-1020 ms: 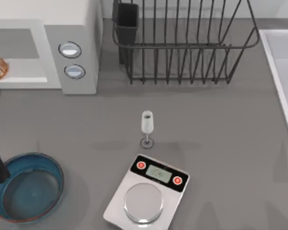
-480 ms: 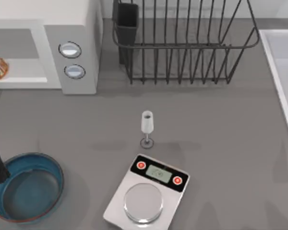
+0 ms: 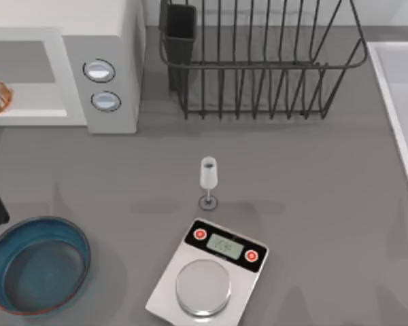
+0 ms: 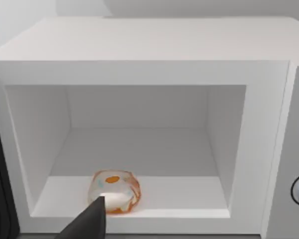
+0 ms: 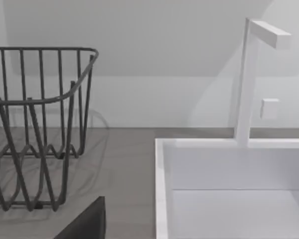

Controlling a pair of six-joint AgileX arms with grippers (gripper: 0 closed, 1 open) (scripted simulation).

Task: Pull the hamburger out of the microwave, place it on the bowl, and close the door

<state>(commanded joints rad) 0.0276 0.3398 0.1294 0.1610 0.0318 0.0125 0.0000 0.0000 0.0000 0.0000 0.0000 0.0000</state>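
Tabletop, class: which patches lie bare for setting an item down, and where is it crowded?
Bare grey counter lies between the scale and the sink, and between the microwave and the bowl. It is crowded where the glass stands close behind the scale.

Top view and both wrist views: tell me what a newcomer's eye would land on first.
The open microwave at the table's far left, with the hamburger sitting at the front of its floor. Next, the blue bowl at the near left corner, and the scale near the middle with a small glass just behind it. The wire rack fills the back.
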